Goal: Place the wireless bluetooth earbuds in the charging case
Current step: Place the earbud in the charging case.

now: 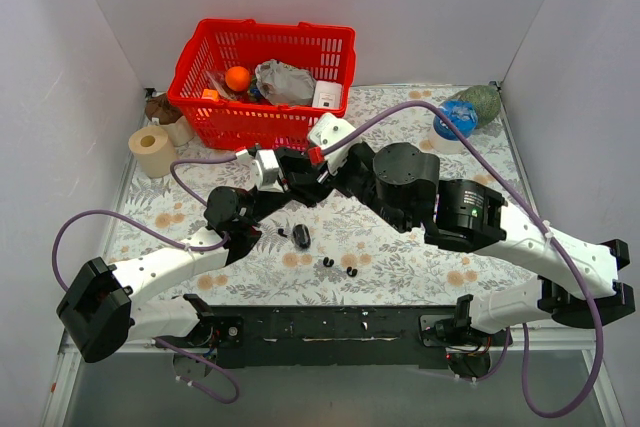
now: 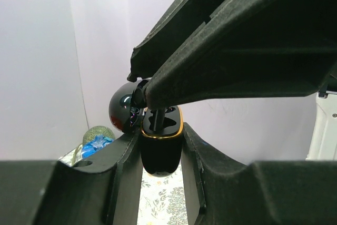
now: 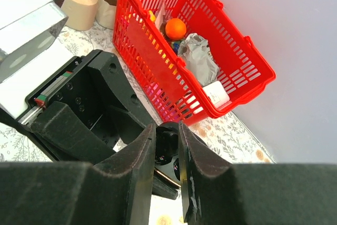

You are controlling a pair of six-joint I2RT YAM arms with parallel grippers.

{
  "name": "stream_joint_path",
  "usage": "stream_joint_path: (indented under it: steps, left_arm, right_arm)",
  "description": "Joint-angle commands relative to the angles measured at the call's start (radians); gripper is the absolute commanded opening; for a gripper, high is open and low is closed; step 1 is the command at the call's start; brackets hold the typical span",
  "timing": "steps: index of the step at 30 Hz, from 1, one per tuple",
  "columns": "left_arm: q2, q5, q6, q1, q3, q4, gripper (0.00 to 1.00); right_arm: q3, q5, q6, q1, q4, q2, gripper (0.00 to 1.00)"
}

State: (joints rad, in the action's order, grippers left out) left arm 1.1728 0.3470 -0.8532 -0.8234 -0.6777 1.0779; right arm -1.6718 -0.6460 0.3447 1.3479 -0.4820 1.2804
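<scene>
My left gripper (image 2: 160, 148) is shut on the black charging case (image 2: 160, 156), holding it upright above the table. The case has a gold rim, and its round lid (image 2: 122, 111) hangs open at the left. My right gripper (image 2: 143, 94) reaches in from the upper right. In the right wrist view its fingers (image 3: 141, 154) are shut on a small black earbud (image 3: 167, 142) right over the case's open top (image 3: 169, 175). In the top view both grippers (image 1: 305, 169) (image 1: 322, 163) meet in front of the basket and hide the case.
A red basket (image 1: 262, 122) holding an orange and wrapped items stands just behind the grippers. A paper roll (image 1: 152, 150) is at the back left, a white tub topped with blue plastic and a green ball at the back right. On the floral cloth lie a larger black piece (image 1: 301, 237) and tiny black bits (image 1: 328, 262) (image 1: 351, 272).
</scene>
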Motion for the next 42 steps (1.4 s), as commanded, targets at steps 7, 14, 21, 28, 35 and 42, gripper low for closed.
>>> stream_joint_path:
  steps: [7,14,21,28,35,42]
  left_arm:
    - [-0.022,-0.02,0.005,0.004,0.001,0.017,0.0]
    - [-0.021,-0.022,0.003,0.004,0.001,0.016,0.0]
    - [-0.03,-0.029,0.005,0.004,0.006,0.01,0.0]
    - [-0.035,-0.043,-0.006,0.004,0.027,0.01,0.0]
    - [-0.042,-0.052,-0.021,0.004,0.047,0.017,0.0]
    - [-0.061,-0.1,-0.027,0.004,0.036,-0.071,0.0]
  right_arm:
    - [-0.042,0.042,-0.01,0.003,0.006,0.011,0.31]
    - [-0.054,0.055,-0.013,0.003,0.005,0.028,0.31]
    - [-0.057,0.026,-0.018,0.005,0.028,0.016,0.48]
    - [-0.082,-0.027,-0.052,0.002,0.117,-0.062,0.63]
    - [-0.077,-0.089,-0.062,-0.001,0.164,-0.133,0.65]
    - [-0.06,-0.104,-0.137,-0.001,-0.015,-0.079,0.63]
